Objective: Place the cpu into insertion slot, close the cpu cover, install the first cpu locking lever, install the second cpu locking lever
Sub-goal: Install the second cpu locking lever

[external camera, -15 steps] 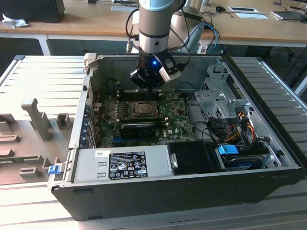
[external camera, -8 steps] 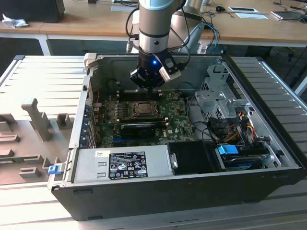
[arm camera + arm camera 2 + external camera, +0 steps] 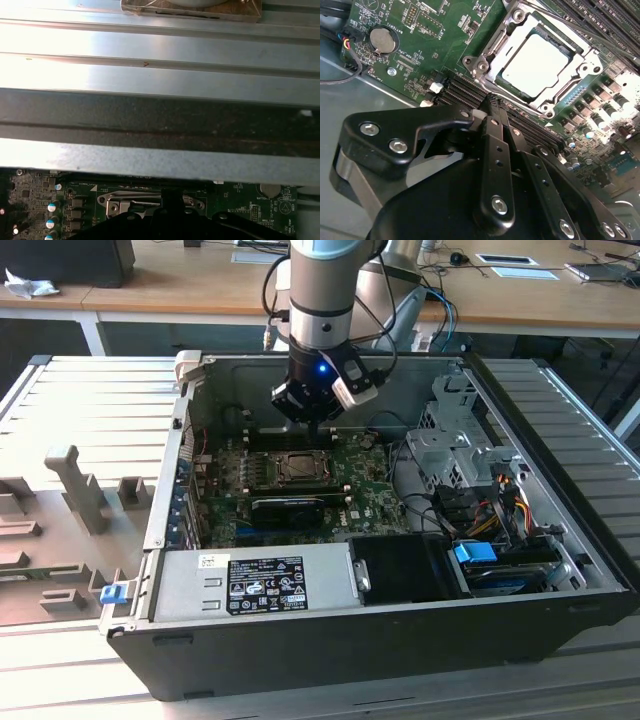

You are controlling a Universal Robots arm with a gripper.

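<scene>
The cpu (image 3: 535, 65) lies flat in the insertion slot (image 3: 297, 468) on the green motherboard (image 3: 430, 45), its silvery face up. The cpu cover (image 3: 487, 62), a metal frame, lies down around the chip. My gripper (image 3: 312, 423) hangs above the board just behind the socket in the exterior view. In the second wrist view the gripper (image 3: 492, 100) is shut, with its black fingers (image 3: 495, 150) meeting at the tip and nothing between them. That tip sits a short way from the socket's corner. How the locking levers stand is unclear.
The board sits inside an open computer case (image 3: 560, 440). A long black card (image 3: 290, 507) lies in front of the socket and a grey power supply (image 3: 255, 585) nearer still. A drive cage (image 3: 450, 440) and cables (image 3: 490, 510) fill the exterior view's right. The case wall (image 3: 160, 115) is close.
</scene>
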